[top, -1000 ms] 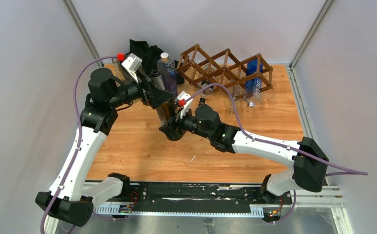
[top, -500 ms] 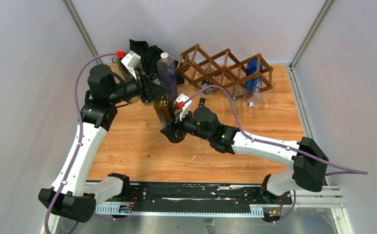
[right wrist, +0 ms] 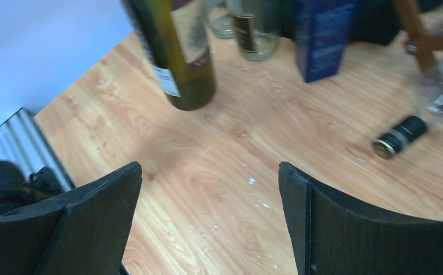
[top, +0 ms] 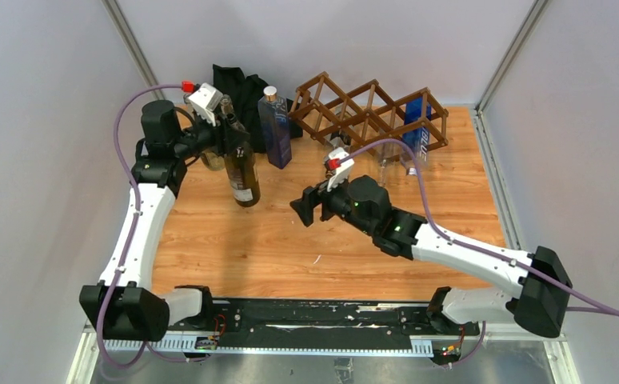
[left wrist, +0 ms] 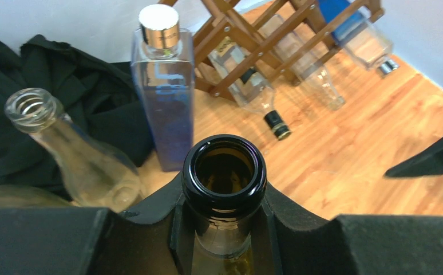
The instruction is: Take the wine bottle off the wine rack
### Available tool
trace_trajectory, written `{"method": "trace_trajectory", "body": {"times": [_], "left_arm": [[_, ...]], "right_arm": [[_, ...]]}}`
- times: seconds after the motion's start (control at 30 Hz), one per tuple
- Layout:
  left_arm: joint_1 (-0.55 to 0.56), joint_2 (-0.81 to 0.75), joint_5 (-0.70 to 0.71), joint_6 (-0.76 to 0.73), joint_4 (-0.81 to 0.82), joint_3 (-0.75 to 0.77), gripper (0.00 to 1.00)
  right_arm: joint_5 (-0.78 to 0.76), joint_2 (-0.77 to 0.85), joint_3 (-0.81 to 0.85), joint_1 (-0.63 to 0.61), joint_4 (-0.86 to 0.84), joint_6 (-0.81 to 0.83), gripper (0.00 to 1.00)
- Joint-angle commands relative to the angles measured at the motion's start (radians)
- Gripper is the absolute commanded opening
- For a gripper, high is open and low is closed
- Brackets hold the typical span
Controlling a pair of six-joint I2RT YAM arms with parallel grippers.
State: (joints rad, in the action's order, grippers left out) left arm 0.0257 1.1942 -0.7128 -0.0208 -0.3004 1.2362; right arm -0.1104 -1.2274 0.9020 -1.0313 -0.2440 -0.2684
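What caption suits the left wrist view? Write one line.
Left gripper clamps the wine bottle by its neck, open mouth up, with the wine rack and a blue square bottle behind.

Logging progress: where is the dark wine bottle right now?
Top view: the wine bottle is at the table's left rear, off the wine rack, neck clamped in the left gripper, left of the blue square bottle.

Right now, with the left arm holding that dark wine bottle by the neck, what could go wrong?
One: the left gripper clamps the wine bottle only at its neck, just under the mouth. The body looks tilted and the right gripper is open and apart from it, so the bottle may slip or swing. Two: the clear glass bottle and the blue square bottle stand close by, so setting down there could knock one over.
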Motion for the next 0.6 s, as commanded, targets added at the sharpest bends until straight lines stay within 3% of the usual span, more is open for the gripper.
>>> {"method": "trace_trajectory", "body": {"times": [0.0, 0.23, 0.57], "left_arm": [[-0.023, 0.009, 0.004, -0.096, 0.194, -0.048, 0.00], [-0.052, 0.085, 0.023, -0.156, 0.346, -0.138, 0.00], [-0.110, 0.143, 0.035, -0.149, 0.549, -0.232, 0.00]], "right_arm": [[-0.089, 0.083, -0.027, 0.088, 0.100, -0.086, 0.93], [-0.042, 0.192, -0.032, 0.341, 0.282, -0.255, 0.96], [-0.107, 0.271, 0.000, 0.536, 0.500, -0.279, 0.96]]}}
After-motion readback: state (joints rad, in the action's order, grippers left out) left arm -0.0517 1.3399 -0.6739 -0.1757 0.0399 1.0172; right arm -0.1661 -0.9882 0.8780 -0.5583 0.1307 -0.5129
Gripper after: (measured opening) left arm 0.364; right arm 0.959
